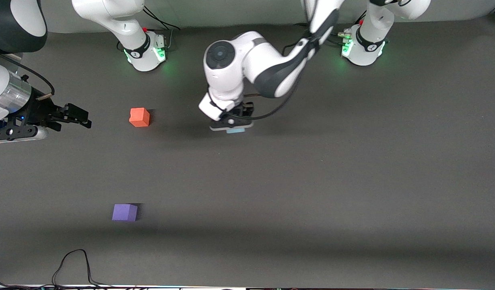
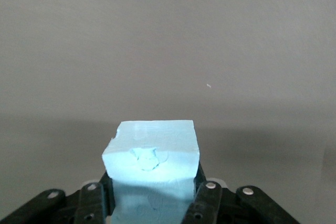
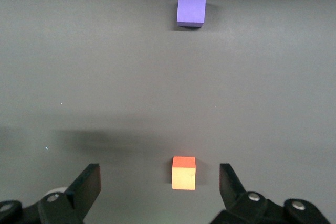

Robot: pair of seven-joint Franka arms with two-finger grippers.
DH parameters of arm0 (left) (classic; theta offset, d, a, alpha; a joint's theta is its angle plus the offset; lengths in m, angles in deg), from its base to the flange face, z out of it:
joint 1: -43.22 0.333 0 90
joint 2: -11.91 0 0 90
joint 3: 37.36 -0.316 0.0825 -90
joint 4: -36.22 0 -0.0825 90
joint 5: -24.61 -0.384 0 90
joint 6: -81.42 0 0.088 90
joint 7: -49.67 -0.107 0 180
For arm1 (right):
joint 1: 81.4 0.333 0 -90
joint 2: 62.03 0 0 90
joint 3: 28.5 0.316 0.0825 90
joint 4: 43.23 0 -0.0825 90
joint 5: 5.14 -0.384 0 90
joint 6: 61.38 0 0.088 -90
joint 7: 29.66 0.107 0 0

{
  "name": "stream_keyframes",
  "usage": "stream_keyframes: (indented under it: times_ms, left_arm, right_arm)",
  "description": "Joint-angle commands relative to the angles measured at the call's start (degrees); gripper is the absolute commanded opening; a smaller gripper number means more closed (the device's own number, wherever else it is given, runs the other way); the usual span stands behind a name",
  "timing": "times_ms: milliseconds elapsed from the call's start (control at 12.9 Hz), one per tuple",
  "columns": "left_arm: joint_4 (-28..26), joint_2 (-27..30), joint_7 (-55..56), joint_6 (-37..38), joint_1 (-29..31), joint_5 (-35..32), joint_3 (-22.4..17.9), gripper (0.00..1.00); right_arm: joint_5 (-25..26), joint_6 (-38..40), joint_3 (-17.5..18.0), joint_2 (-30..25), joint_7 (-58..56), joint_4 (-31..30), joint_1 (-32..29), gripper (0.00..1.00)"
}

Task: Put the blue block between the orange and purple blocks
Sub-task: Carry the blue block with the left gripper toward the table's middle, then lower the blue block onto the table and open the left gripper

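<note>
1. Dark grey table (image 1: 352,181), bearing 2 loose cubes; 2 arms.
2. Right gripper (image 1: 76,117), waiting, fingers wide apart, empty, at the right arm's end.
3. 1 orange block (image 1: 139,117); 1 purple block (image 1: 124,212) nearer the camera, well apart.
4. Left gripper (image 1: 231,127), clamped on 1 blue block (image 2: 152,163), mid-table.

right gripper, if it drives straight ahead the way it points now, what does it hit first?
Can't be told for sure: in the right wrist view the orange block sits in line between the open right gripper's fingers, with the purple block farther along. Depth is unclear; the gripper may pass above the orange block.
</note>
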Motion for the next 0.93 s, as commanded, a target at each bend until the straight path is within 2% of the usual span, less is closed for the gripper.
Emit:
stream_keyframes:
  times_ms: [0,544,622,699,855]
  left_arm:
    - [2.9,-8.2,2.9,-5.6,-3.6,-2.8,-1.1,0.47]
    - [2.7,-13.7,3.6,-10.7,-3.5,-3.3,-1.5,0.47]
    - [2.7,-14.2,3.5,-10.7,-3.4,-3.3,-1.6,0.62]
    - [2.6,-14.2,3.1,-10.6,-3.2,-3.4,-1.6,0.99]
    - [2.3,-13.6,3.1,-10.0,-3.0,-3.4,-1.6,1.00]
  right_arm:
    - [-1.0,-0.1,-0.2,0.2,0.8,1.7,-0.1,1.00]
    - [-0.6,0.3,-0.3,0.8,0.5,1.6,-0.2,1.00]
    - [-0.6,0.3,-0.3,0.6,0.1,1.5,-0.2,1.00]
    - [-0.6,1.2,-0.3,0.4,-0.1,1.5,-0.2,1.00]
    - [-0.6,1.7,-0.3,0.4,0.1,2.0,-0.1,1.00]
